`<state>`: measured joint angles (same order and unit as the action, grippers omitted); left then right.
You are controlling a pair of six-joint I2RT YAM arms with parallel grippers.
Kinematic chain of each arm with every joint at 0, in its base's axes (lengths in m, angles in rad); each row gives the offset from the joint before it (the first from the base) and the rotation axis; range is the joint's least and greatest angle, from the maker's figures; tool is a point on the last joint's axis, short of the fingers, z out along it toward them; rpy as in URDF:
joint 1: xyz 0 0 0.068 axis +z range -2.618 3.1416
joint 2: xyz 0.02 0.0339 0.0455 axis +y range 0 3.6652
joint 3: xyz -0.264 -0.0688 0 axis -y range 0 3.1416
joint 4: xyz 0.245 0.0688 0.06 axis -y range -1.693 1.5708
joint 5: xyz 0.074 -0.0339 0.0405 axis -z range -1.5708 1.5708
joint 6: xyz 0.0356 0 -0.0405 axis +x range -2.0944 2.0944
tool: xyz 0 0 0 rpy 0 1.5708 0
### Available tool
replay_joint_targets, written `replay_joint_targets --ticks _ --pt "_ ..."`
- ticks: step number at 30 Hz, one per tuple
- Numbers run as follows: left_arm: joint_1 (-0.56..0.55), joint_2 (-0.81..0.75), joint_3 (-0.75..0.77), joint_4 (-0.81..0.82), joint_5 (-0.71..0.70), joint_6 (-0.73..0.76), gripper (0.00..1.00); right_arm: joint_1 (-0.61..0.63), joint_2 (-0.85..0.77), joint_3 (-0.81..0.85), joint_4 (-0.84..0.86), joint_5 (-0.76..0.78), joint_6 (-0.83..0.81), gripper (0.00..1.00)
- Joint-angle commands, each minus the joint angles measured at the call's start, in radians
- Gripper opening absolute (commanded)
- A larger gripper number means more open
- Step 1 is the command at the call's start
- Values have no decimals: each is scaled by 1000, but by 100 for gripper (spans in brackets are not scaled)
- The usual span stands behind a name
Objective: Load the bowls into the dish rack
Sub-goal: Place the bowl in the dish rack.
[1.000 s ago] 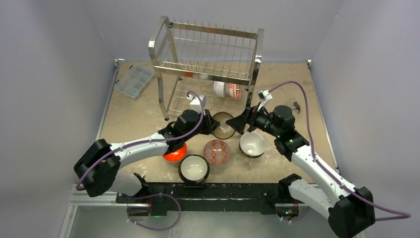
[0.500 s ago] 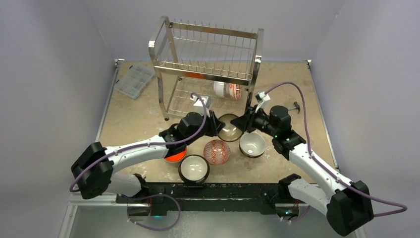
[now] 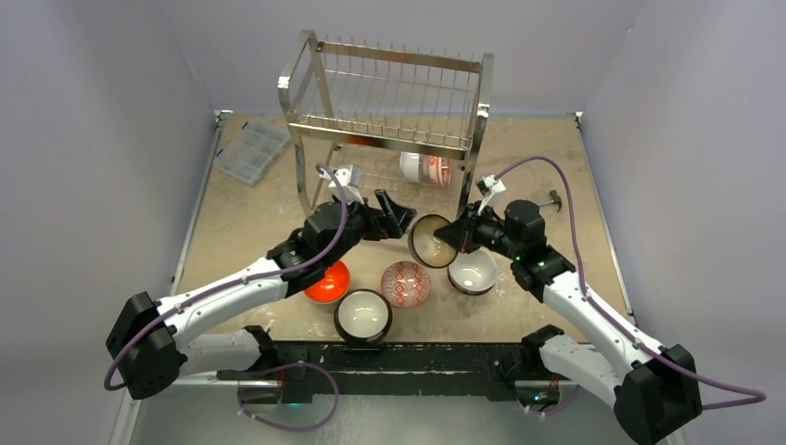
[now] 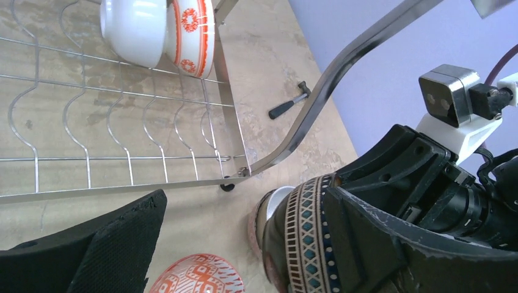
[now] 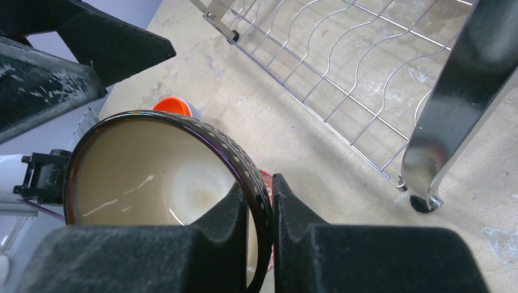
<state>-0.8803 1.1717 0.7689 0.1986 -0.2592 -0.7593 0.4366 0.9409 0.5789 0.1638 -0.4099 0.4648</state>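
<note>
**Bowls: one held before the dish rack, two racked, four on the table**

Hidden or unclear:
- An orange-red bowl (image 3: 326,284) is half covered by the left arm.
- A white-lined bowl (image 3: 473,271) is overlapped by the right arm.
- An orange shape behind the front rail of the dish rack (image 3: 389,93) cannot be identified.
- The left wrist view is cut off at the bottom. Only the top of a red-patterned bowl (image 3: 406,284) is caught there.

By view:
- Only from above are the red-patterned bowl and a dark-rimmed bowl (image 3: 362,315) with a white inside shown whole. Both lie on the table (image 3: 259,213) near the arm bases.
- A clear compartment box (image 3: 250,151) at the far left edge is also recorded only from above.
- In the left wrist view, two bowls are seen on edge in the rack's lower tier, a white racked bowl (image 4: 134,27) and an orange-patterned racked bowl (image 4: 192,33). They are pressed together.
- A small dark-handled tool (image 4: 288,105) is seen in the same view, on the table beyond the rack.
- The banded outside of the held bowl (image 5: 165,177) is shown only in the left wrist view. Its tan inside and dotted dark rim are shown in the right wrist view.

Tools:
- The rim of the held bowl is pinched by the right gripper (image 5: 264,189), with one finger inside and one outside.
- This bowl is held up on edge, just in front of the rack's front right leg and outside the rack.
- The left gripper (image 3: 396,213) is spread wide and nothing is held in it.
- The held bowl stands just beside one of its fingers. Whether they touch cannot be told.
</note>
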Motion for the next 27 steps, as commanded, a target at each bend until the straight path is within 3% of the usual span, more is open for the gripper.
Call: replay_joint_targets --ticks 1,5,13,23,27 --pt "96 -70 -79 58 207 -75 98 -4 -29 6 104 -45 34 0" --pt "170 -86 -197 299 454 -175 99 -4 -28 1 130 -70 41 0" --pt "170 1 -299 636 697 -340 98 -4 -34 6 170 -103 47 0" --pt "74 100 -252 627 687 -341 96 -4 -29 15 192 -122 50 0" --pt "54 142 -249 659 681 -364 88 -4 -28 15 195 -123 53 0"
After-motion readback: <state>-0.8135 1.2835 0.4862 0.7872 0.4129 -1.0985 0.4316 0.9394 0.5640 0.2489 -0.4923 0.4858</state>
